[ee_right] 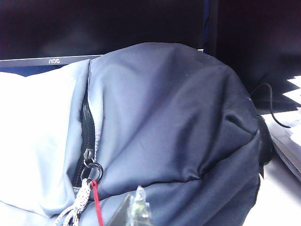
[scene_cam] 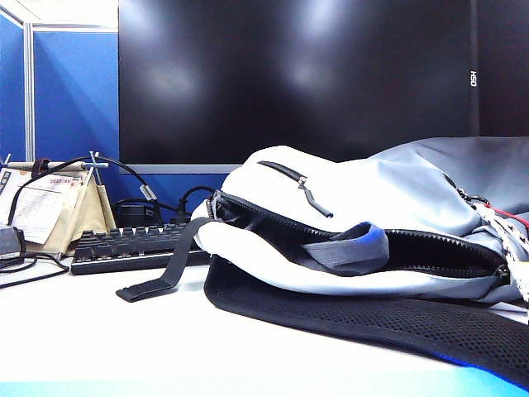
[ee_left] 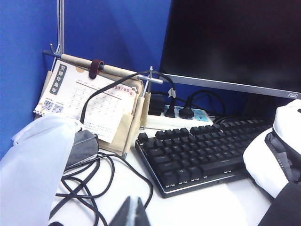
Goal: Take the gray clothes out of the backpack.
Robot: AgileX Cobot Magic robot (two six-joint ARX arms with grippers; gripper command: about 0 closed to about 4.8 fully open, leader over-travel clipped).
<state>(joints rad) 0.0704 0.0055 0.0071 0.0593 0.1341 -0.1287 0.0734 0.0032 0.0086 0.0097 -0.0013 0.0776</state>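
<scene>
i see the backpack [scene_cam: 388,207] lying on its side on the white worktop [scene_cam: 99,339], main zipper open, and the gray clothes [scene_cam: 347,248] poking out of the opening with a strip of blue lining showing. neither arm has gone in yet. the left gripper [ee_left: 130,213] sits well above the tangle of black cables [ee_left: 89,183] near the keyboard [ee_left: 197,150], fingers together. the right gripper [ee_right: 136,209] hangs just behind the bag's darker end beside the red-white cord [ee_right: 87,200], fingers together as well. my worry is that the left arm drags a cable on its way over. i also fear pinching bag fabric or the zipper edge instead of the garment, so the whole bag lifts.
</scene>
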